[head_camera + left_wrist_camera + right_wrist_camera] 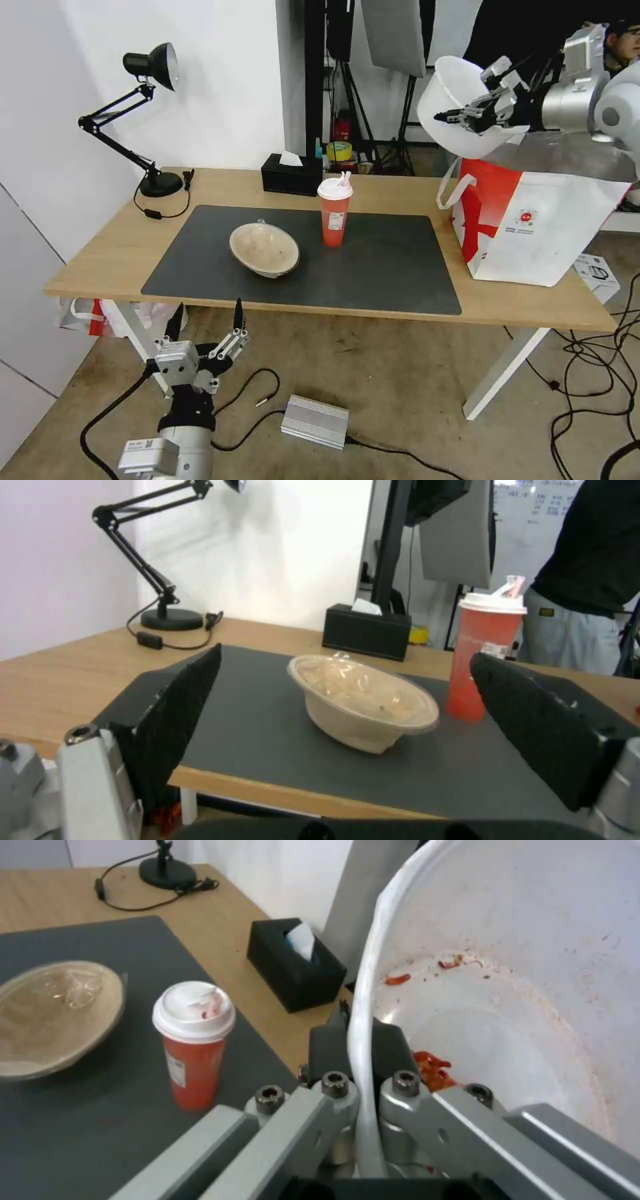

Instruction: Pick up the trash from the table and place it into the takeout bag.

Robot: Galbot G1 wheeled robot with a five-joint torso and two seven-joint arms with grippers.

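Grips the rim of the big white round plastic bowl with the right pincer, clenched tight, just above the left edge of the boxy red-and-white takeout bag at the right end of the light-wood bench.

Best to go slow here. Hold firm so the red scraps stay inside. Move across, then lower straight down into the middle of the bag, clear of the white strap handles and the walls. Let go only when deep inside.

Waits with the left pincer spread wide, low before the bench's near edge.

Lots of open room over the bag. Well apart, mid-bench on the dark grey mat: the tall red cup with white lid and the shallow beige bowl.
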